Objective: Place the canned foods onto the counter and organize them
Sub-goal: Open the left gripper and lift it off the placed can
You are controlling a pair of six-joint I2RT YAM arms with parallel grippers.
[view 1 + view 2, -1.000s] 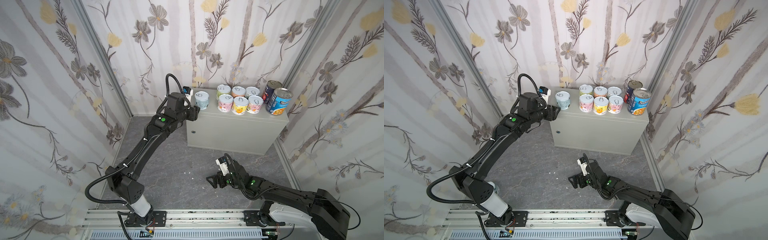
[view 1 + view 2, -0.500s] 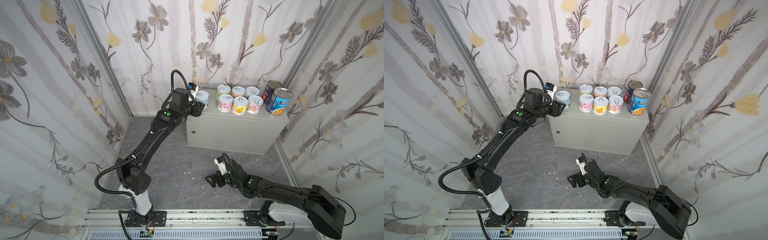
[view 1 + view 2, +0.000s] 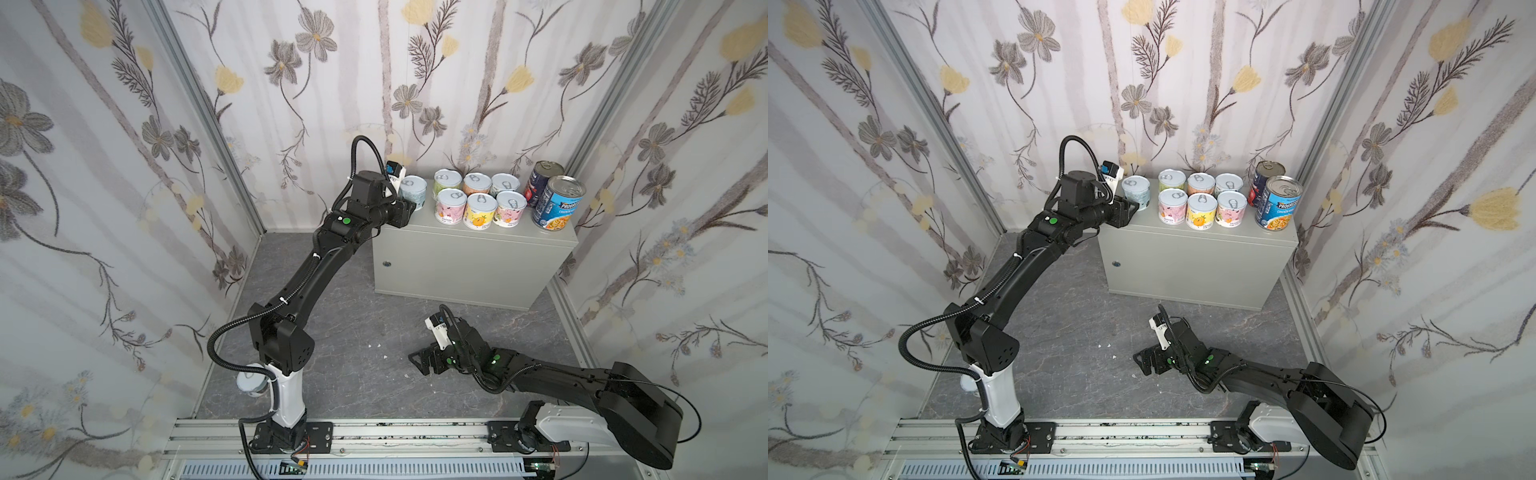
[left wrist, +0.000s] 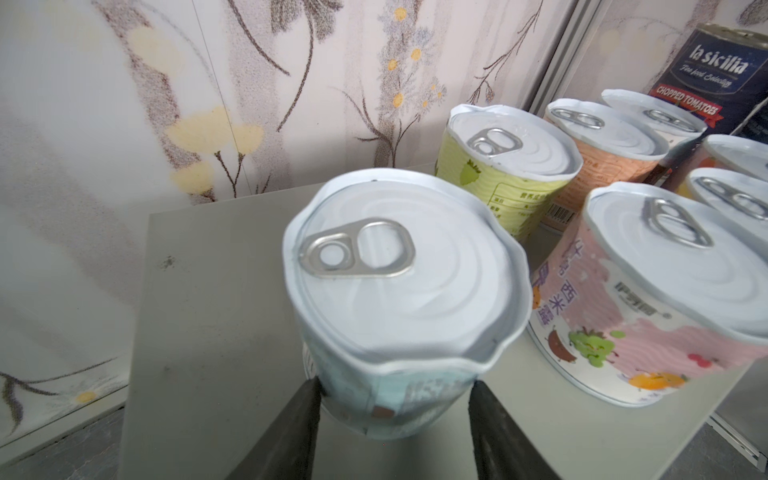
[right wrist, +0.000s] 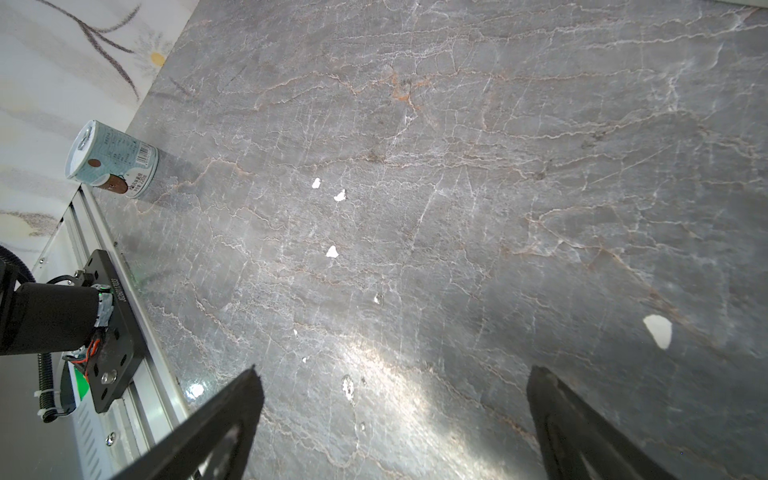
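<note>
1. Well, the left tool [image 4: 392, 386] pinches the teal can [image 4: 399, 266] near the counter's [image 4: 216, 291] back left corner; its rim looks dented, so a harder squeeze could crumple it.
2. Shoving it sideways might bump the pink can [image 4: 648, 316] just beside.
3. Right tool [image 5: 395, 382] gapes empty over the floor [image 5: 457, 166]; a second teal can [image 5: 112, 164] stands there by the wall [image 5: 41, 62].

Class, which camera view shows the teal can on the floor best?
The right wrist view: the teal can shows whole, label and barcode included. In the top right view the left arm's base hides most of it. The left wrist view misses it.
</note>
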